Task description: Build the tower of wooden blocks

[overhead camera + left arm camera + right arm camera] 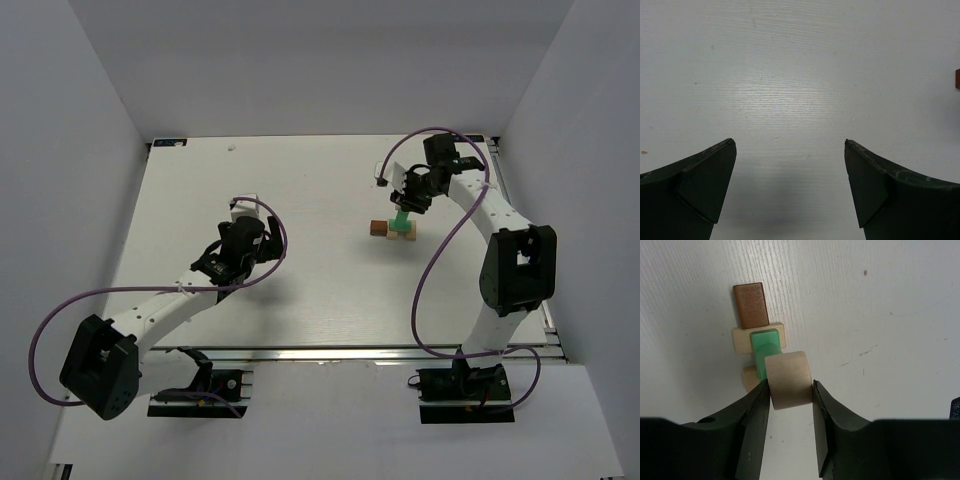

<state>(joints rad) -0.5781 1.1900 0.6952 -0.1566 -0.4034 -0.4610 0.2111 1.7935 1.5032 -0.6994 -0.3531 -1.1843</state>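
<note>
— Is your left gripper [790,162] busy?
— No, it is wide apart and empty.
— And the right?
— My right gripper [790,389] pinches the pale block [788,371] by opposite sides (light, hard, slippery, I judge). Beyond it, at eleven o'clock, is the tower [400,229]: green block [764,342], then brown block [751,305].

Top camera looks down from behind; close right-wrist view shares its blocks [401,226].
</note>
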